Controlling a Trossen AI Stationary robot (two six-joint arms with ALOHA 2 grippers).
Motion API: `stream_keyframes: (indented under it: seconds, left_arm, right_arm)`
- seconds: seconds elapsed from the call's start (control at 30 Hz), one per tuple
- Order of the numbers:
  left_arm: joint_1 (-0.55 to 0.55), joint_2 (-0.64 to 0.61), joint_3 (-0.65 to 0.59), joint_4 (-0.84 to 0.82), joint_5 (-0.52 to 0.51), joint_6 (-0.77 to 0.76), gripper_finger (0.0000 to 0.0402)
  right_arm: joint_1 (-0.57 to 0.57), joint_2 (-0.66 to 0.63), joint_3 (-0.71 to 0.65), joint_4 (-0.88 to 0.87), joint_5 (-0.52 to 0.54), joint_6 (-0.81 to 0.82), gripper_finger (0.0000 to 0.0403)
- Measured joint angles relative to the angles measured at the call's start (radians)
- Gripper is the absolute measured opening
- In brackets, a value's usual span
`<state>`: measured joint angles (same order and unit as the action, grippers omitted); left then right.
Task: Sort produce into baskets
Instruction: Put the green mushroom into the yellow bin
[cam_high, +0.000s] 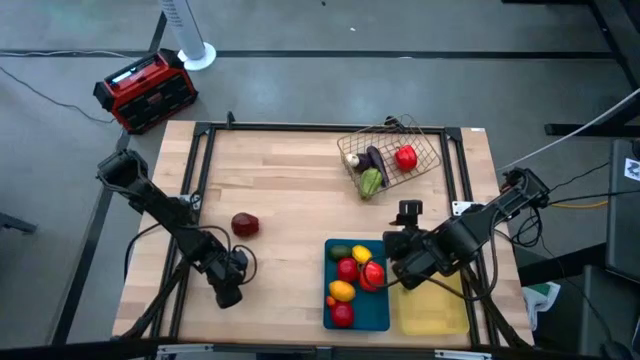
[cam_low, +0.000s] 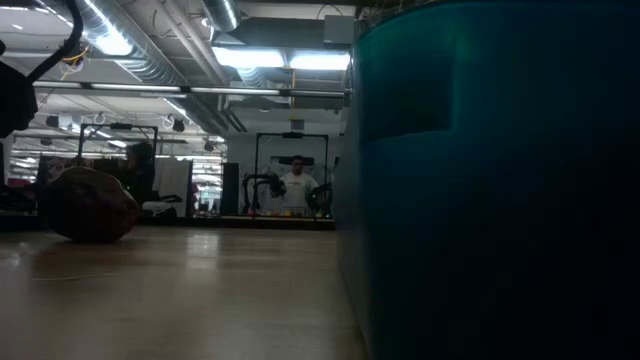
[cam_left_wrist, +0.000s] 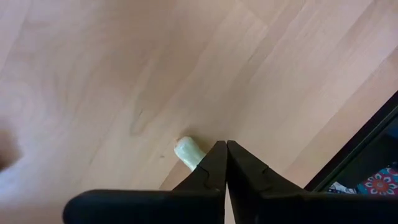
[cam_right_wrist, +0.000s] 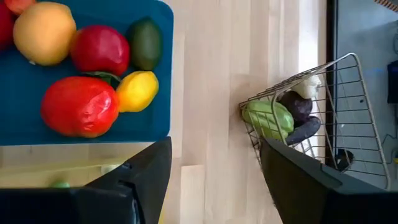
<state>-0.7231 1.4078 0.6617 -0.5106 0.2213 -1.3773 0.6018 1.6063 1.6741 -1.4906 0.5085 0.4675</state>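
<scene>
The blue tray (cam_high: 381, 318) near the front holds several red, orange, yellow and green fruits (cam_right_wrist: 79, 106). The pale yellow tray (cam_high: 432, 312) lies to its right. The wire basket (cam_high: 425, 140) at the back holds a green pepper (cam_right_wrist: 267, 119), a purple eggplant (cam_right_wrist: 297, 106), a pale bulb and a red piece (cam_high: 405, 157). A dark red fruit (cam_high: 244, 224) rests on the table, also seen in the low view (cam_low: 88, 205). My right gripper (cam_right_wrist: 214, 162) is open and empty over the blue tray's right edge. My left gripper (cam_left_wrist: 227, 146) is shut, low over the table at the front left. My left gripper's shut fingertips point down at the bare table. A small pale green piece (cam_left_wrist: 188, 151) lies right beside one fingertip (cam_left_wrist: 214, 155). I cannot tell whether they touch.
A red-and-black box (cam_high: 145, 90) stands on the floor beyond the table's far left corner. A black frame rail (cam_high: 200, 170) runs along the table's edges. Bare wood (cam_high: 290, 190) lies between the dark red fruit and the basket.
</scene>
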Motion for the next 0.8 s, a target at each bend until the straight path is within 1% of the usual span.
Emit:
stream_keyframes:
  seconds: [0.23,0.33,0.43,0.63,0.8]
  left_arm:
    - [0.003,0.0,0.0,-0.001,0.001,0.029,0.0008]
    - [0.004,0.0,0.0,-0.003,0.008,0.045,0.0021]
    - [0.004,0.0,0.0,-0.007,0.01,0.041,0.0055]
    - [0.004,0.0,0.0,-0.009,0.01,0.04,0.014]
    - [0.002,0.0,0.0,-0.082,0.01,0.04,0.0188]
  right_arm:
    - [0.0,0.0,0.0,-0.007,0.015,-0.002,0.0241]
    - [0.0,0.0,0.0,-0.002,0.015,-0.002,0.0241]
    - [0.0,0.0,0.0,-0.002,0.015,-0.002,0.0241]
    - [0.0,0.0,0.0,-0.001,0.015,-0.002,0.0241]
    - [0.0,0.0,0.0,-0.001,0.015,-0.003,0.0241]
